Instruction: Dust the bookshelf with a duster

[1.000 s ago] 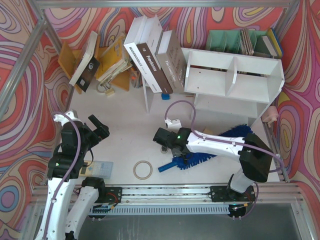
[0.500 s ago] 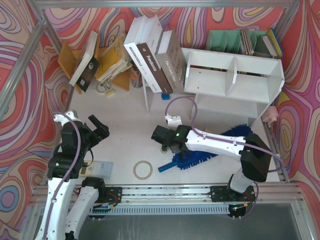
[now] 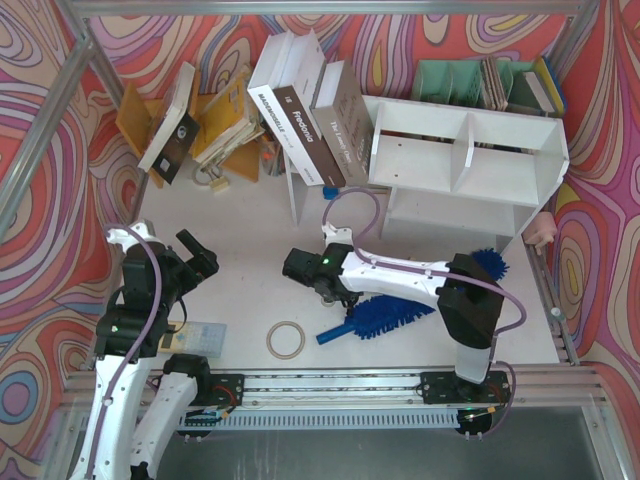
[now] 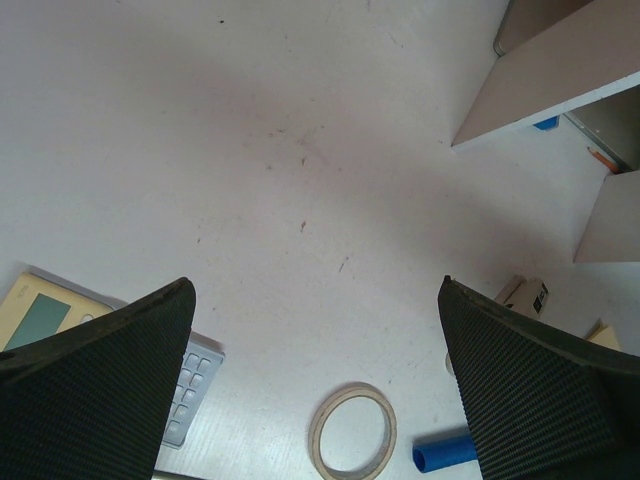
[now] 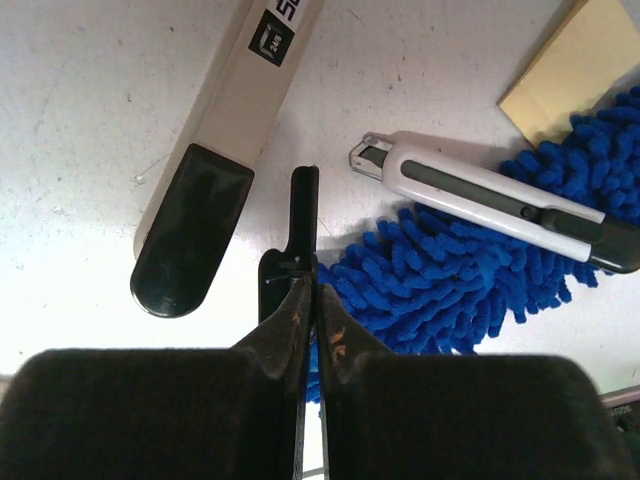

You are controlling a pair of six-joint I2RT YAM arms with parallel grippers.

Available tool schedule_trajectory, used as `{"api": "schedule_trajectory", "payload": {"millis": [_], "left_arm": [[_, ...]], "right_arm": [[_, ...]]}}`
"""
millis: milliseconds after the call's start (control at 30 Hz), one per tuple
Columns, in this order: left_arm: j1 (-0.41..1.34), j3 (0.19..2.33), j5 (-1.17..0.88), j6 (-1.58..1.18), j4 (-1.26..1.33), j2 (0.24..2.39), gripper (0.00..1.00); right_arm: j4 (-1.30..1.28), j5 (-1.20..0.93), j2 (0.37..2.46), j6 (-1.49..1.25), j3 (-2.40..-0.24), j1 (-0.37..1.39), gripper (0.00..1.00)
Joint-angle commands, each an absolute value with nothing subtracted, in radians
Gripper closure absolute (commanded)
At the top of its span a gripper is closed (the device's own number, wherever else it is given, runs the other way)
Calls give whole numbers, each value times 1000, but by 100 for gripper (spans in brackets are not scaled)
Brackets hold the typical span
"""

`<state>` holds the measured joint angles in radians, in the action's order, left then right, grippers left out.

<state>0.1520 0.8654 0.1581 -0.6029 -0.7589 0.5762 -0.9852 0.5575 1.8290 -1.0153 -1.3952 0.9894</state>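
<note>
The blue fluffy duster lies on the table in front of the white bookshelf, its slim handle pointing left. My right gripper hovers low by the duster's handle end, fingers pressed shut. In the right wrist view the duster's strands lie just right of the right gripper, and a thin black piece stands at its tips; whether it is gripped I cannot tell. My left gripper stands open at the left, empty. The duster's handle end shows by its right finger.
A white-and-grey utility knife lies across the duster's head. A long white tool with a black end and a yellow pad lie close by. A tape ring and a calculator sit near the front edge. Leaning books stand at the back.
My right arm has swung left over the duster, carrying its shut gripper leftward. The duster's handle stays where it was. The left arm has not moved.
</note>
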Motion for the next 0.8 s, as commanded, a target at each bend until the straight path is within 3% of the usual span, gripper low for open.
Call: {"api": "schedule_trajectory", "payload": {"millis": [0,533,767], "left_arm": [[154,846,160,-610,-765,581,2],[153,845,155,-610,-764,577,2],[154,845,152,-610,-763,578,2]], "right_arm": [[-1070,595,1867,-1108,-1438,996,86],[-1118,618,1862,-1244,-1445,969,83],[-1293,660,1827,-1469,-1418,960,56]]}}
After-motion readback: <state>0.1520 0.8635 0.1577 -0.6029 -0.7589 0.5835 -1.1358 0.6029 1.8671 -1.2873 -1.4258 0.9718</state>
